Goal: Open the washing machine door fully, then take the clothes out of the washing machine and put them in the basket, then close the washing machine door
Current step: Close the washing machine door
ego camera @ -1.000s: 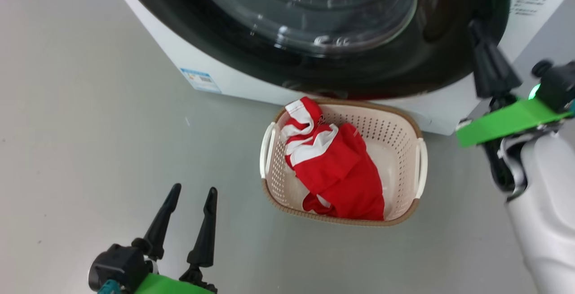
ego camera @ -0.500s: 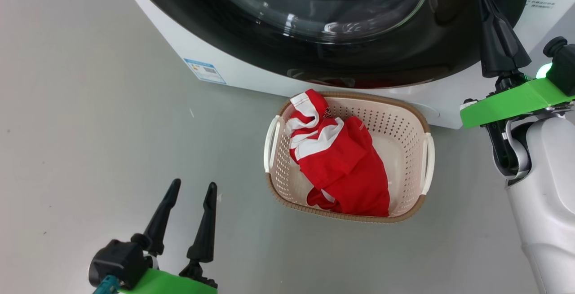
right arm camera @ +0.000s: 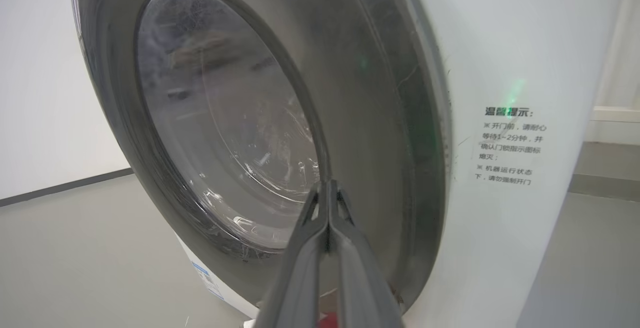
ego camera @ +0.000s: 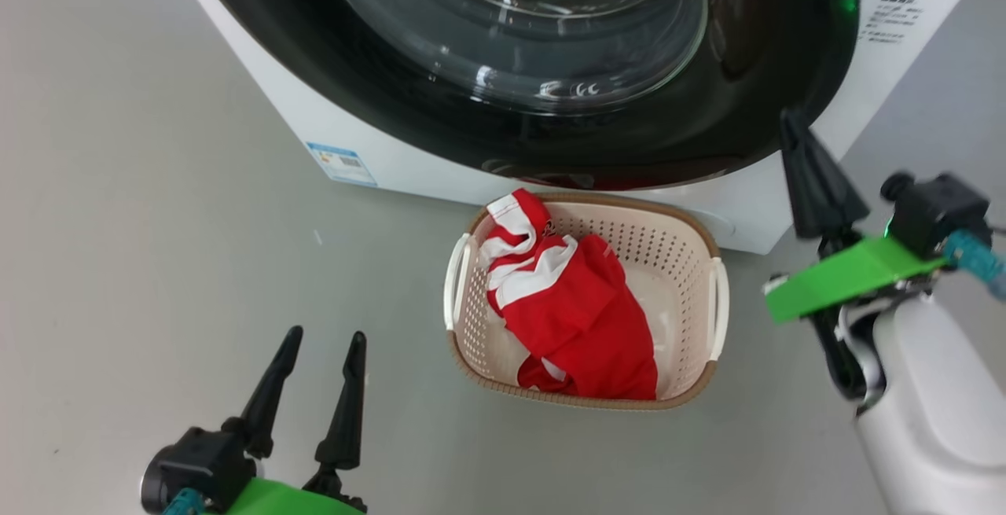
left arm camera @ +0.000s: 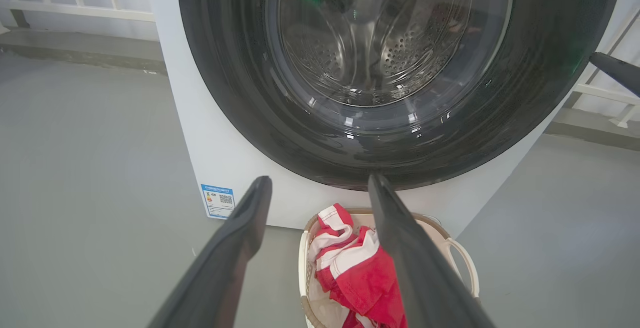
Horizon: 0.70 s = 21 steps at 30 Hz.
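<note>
The washing machine door (ego camera: 393,98), a glossy black ring around a clear glass bowl, lies against the front of the white washing machine (ego camera: 377,141). It also shows in the left wrist view as the door (left arm camera: 225,67) and in the right wrist view as the door (right arm camera: 380,117). The red and white clothes (ego camera: 581,310) lie in the cream basket (ego camera: 652,236) on the floor below the door. My right gripper (ego camera: 790,118) is shut and empty, its tip (right arm camera: 327,184) at the ring's right rim; I cannot tell whether it touches. My left gripper (ego camera: 327,333) stands open and empty, left of the basket.
Grey floor surrounds the machine. A blue label (ego camera: 339,163) sits low on the machine's front and printed text (right arm camera: 507,145) on its right part. White railings (left arm camera: 75,7) run behind the machine. My pale right forearm (ego camera: 927,405) stands right of the basket.
The head view has shifted. My shut right gripper rose along the door's right rim, then came back down and nearer to me. The left gripper stays open and still; the clothes lie unmoved.
</note>
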{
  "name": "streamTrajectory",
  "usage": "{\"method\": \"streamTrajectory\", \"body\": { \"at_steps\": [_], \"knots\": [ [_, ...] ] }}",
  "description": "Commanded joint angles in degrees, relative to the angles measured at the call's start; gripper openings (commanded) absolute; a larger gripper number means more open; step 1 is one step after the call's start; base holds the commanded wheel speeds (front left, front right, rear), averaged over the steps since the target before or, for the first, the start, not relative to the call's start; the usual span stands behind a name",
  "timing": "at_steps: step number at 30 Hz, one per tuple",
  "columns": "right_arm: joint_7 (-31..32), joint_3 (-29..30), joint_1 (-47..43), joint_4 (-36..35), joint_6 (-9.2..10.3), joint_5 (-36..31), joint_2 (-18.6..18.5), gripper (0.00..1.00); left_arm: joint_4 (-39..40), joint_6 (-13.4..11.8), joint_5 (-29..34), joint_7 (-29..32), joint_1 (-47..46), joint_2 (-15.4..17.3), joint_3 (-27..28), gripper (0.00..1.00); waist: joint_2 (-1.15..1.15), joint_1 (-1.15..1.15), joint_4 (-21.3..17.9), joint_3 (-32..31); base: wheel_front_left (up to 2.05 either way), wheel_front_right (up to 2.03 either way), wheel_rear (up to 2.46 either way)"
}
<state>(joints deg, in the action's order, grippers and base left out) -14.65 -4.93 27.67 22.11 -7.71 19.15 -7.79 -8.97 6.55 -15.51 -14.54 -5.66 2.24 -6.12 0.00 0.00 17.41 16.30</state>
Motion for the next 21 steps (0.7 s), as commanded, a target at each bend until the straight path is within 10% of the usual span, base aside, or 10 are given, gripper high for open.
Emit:
{"method": "streamTrajectory", "body": {
  "at_steps": [1, 2, 21],
  "knots": [
    [-0.3, -1.4, -1.6, -1.6, 0.22, -0.1, 0.6, 0.81, 0.9, 0.2, 0.7, -0.5, 0.8, 0.6, 2.4, 1.00, 0.00, 0.00, -1.0, -1.4, 0.00, 0.00, 0.00],
    [-0.3, -1.5, -2.6, -1.7, 0.22, 0.1, 0.7, 1.00, 0.8, 0.3, 0.9, -0.5, 1.1, 0.6, 2.7, 1.00, 0.00, 0.00, -1.3, -1.8, 0.00, 0.00, 0.00],
    [-0.3, 1.1, -19.7, -4.5, 0.22, -0.4, 1.3, 1.00, -0.1, 0.9, 3.0, -0.5, 5.0, 1.4, 7.0, 1.00, 0.00, 0.00, -9.1, -9.0, 0.00, 0.00, 0.00]
  ]
}}
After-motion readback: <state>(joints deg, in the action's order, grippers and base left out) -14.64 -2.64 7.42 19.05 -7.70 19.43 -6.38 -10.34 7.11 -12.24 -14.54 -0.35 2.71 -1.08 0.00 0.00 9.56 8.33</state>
